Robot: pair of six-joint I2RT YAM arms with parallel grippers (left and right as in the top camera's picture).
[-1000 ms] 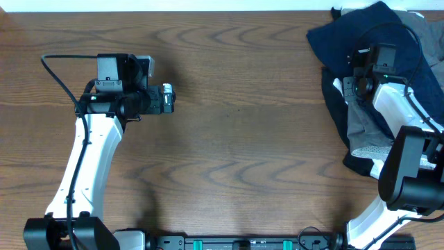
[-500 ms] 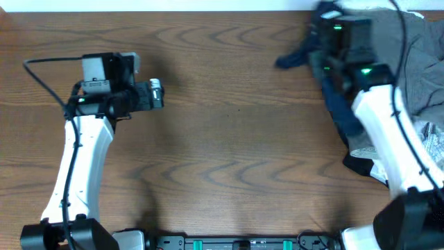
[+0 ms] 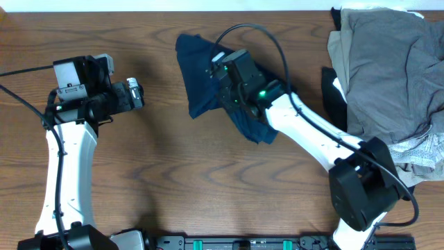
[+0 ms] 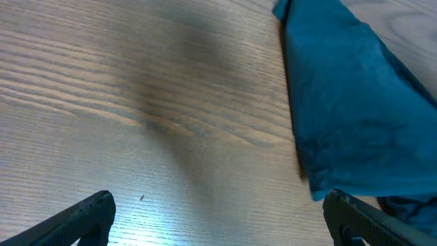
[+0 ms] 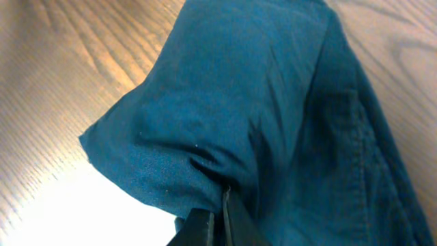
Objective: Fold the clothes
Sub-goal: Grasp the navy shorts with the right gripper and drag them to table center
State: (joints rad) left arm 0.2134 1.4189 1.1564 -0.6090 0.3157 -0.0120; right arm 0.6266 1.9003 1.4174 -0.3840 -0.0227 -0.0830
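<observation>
The dark navy shorts (image 3: 201, 76) hang bunched above the middle of the table, pinched in my right gripper (image 3: 223, 78), which is shut on a fold of the cloth. The right wrist view shows the pinched fold (image 5: 225, 191) and the navy cloth (image 5: 273, 102) draping away from it. My left gripper (image 3: 137, 94) is open over bare wood at the left, apart from the shorts. In the left wrist view its fingertips (image 4: 89, 212) stand wide, and the navy shorts (image 4: 348, 116) lie to the upper right. The other clothes (image 3: 388, 69) are piled at the right.
The pile at the right edge holds a grey garment (image 3: 395, 55), a beige one (image 3: 335, 48), a black one (image 3: 333, 94) and a white-patterned one (image 3: 423, 153). Bare wooden table (image 3: 173, 173) lies between and in front of the arms.
My right arm has swung left from the pile to the table's middle, carrying the navy shorts. The left arm has drifted a little to the left, still open.
</observation>
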